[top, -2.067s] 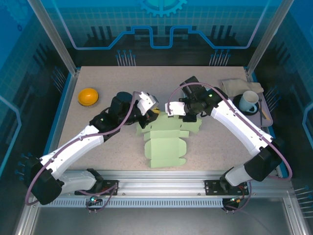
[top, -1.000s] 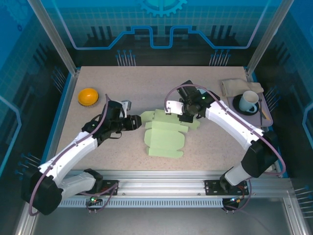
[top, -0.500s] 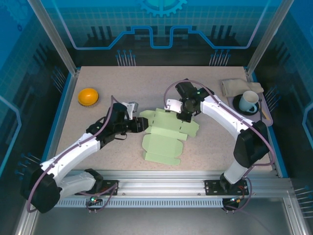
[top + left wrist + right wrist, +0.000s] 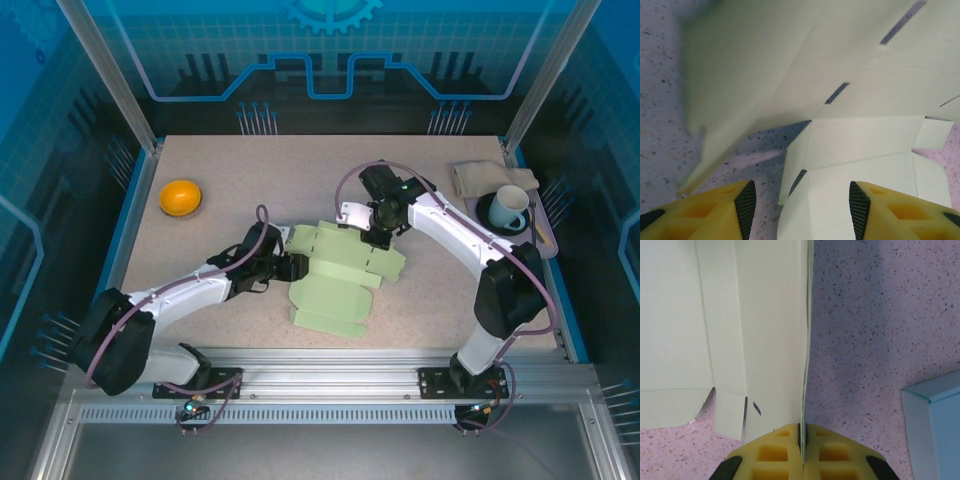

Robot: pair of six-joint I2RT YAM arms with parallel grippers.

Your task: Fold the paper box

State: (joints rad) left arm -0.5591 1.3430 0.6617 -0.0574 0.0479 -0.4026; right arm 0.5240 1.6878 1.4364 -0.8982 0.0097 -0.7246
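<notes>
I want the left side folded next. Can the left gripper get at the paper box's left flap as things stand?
Probably yes. The left gripper is open right at the paper box, a raised flap just ahead, nothing between. The right gripper pinches the far edge.

Room behind paper box (image 4: 335, 285); bowl (image 4: 181, 196) left, cup (image 4: 510, 208), perhaps cloth (image 4: 480, 175), right.

No text, label, brand or number can be read anywhere. A gear-shaped emblem (image 4: 330, 12) with angular line patterns is printed on the blue back wall (image 4: 250, 40), but no lettering is carried by it. The paper box (image 4: 340, 275) is seen plain.
</notes>
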